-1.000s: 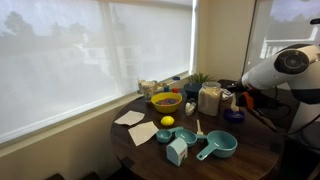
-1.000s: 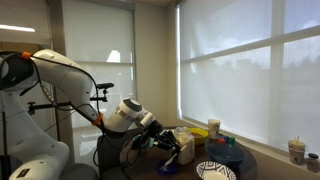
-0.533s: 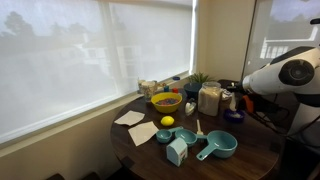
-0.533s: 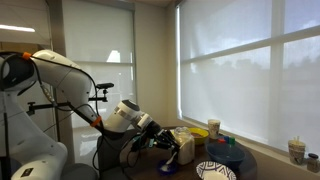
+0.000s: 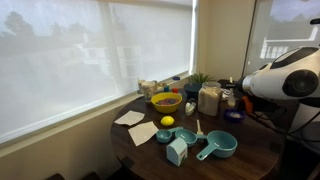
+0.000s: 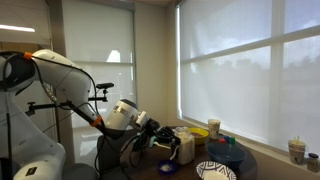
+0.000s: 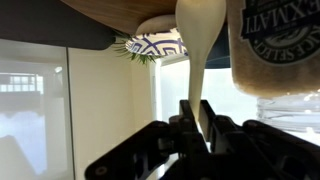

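Note:
In the wrist view my gripper (image 7: 196, 128) is shut on the thin handle of a cream spoon-like utensil (image 7: 198, 40), whose wider end hangs above the wooden table (image 7: 110, 12); this picture seems upside down. A labelled jar (image 7: 275, 45) stands right beside the utensil, and a blue-patterned dish (image 7: 155, 44) lies behind it. In both exterior views the gripper (image 5: 232, 100) (image 6: 166, 141) is low over the round table's edge, next to the jar (image 5: 210, 98).
The round table (image 5: 250, 160) holds a yellow bowl (image 5: 166, 101), a lemon (image 5: 167, 121), teal measuring cups (image 5: 217, 146), a pale blue carton (image 5: 177, 151), napkins (image 5: 135, 118) and a plant (image 5: 198, 79). Windows with drawn blinds (image 5: 70, 55) run behind it. A patterned plate (image 6: 214, 170) lies near the front.
The arm's upper body has dropped a little and shifted sideways. The gripper stays by the jar, still shut on the utensil.

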### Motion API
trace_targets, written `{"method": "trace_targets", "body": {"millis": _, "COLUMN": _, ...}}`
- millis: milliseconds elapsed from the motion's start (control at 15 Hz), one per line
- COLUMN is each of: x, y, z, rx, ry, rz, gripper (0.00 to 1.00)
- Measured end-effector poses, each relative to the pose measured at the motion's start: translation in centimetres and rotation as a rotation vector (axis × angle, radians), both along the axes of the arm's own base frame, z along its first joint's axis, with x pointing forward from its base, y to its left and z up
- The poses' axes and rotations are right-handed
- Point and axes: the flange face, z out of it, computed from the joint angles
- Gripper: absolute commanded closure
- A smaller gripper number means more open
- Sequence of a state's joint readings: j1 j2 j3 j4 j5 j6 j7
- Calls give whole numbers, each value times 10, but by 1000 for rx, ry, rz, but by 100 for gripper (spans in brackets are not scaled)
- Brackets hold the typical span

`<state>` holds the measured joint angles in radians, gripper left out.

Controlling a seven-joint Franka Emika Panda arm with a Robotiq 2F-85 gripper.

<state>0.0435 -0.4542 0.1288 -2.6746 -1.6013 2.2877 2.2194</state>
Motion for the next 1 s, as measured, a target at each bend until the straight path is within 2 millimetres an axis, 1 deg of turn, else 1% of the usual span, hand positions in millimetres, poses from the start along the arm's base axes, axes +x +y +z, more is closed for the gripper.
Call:
{"method": "trace_targets", "body": {"millis": 267, "x": -1, "y": 5, "z": 3, "rx": -46, "ry": -27, "rz": -1, "gripper": 97}}
{"method": "trace_targets", "body": {"millis": 667, "x": -8, "y": 15, "z": 13, "rx": -88, "ry": -64, "rz": -4, "gripper": 97}}
{"method": "trace_targets", "body": {"millis": 1000, "x": -12, "y": 17, "z": 16, "rx": -104, "ry": -77, "rz": -7, "gripper": 97}}
